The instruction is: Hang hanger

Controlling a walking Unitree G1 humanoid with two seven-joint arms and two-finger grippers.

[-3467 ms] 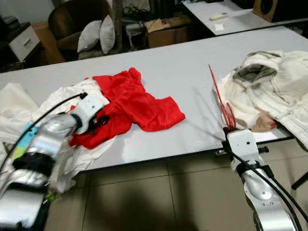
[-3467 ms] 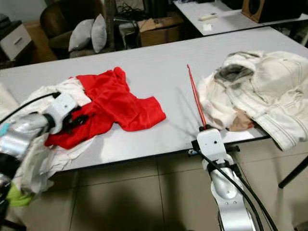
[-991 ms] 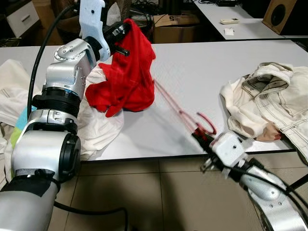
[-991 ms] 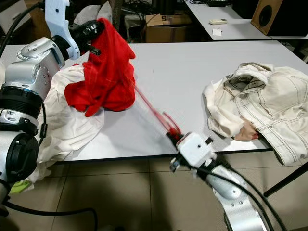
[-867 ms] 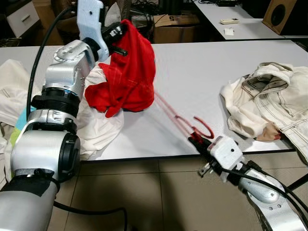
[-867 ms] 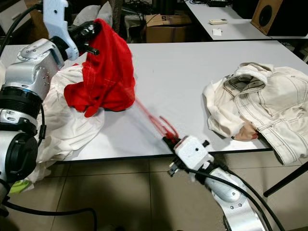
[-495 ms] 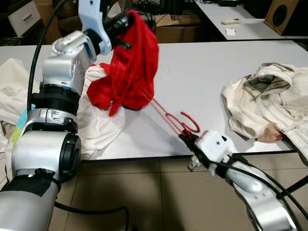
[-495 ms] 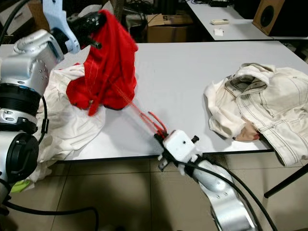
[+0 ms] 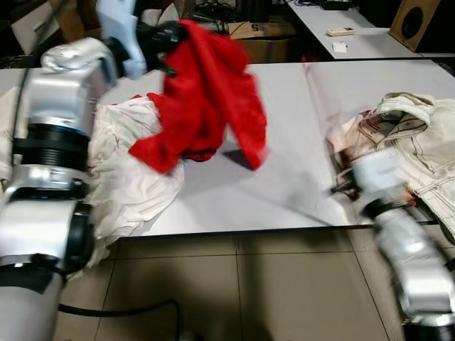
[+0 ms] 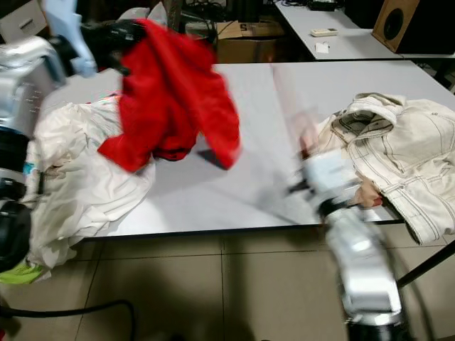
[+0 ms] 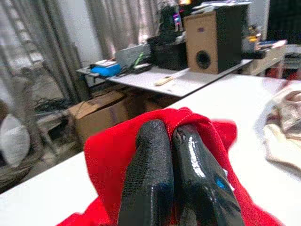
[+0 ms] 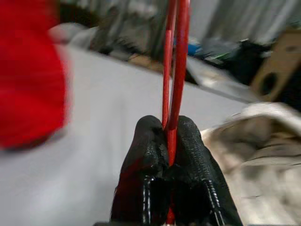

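Swung rightward, right gripper (image 12: 168, 141) fingers clamp the thin red hanger (image 12: 175, 61); left gripper (image 11: 167, 136) pinches red garment (image 9: 213, 92).

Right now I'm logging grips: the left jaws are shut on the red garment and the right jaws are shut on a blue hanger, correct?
Not quite: the hanger is red, not blue, as the right wrist view shows, with the right gripper shut on its thin red wires. The rest stands: the left wrist view shows the left gripper shut on the red garment.
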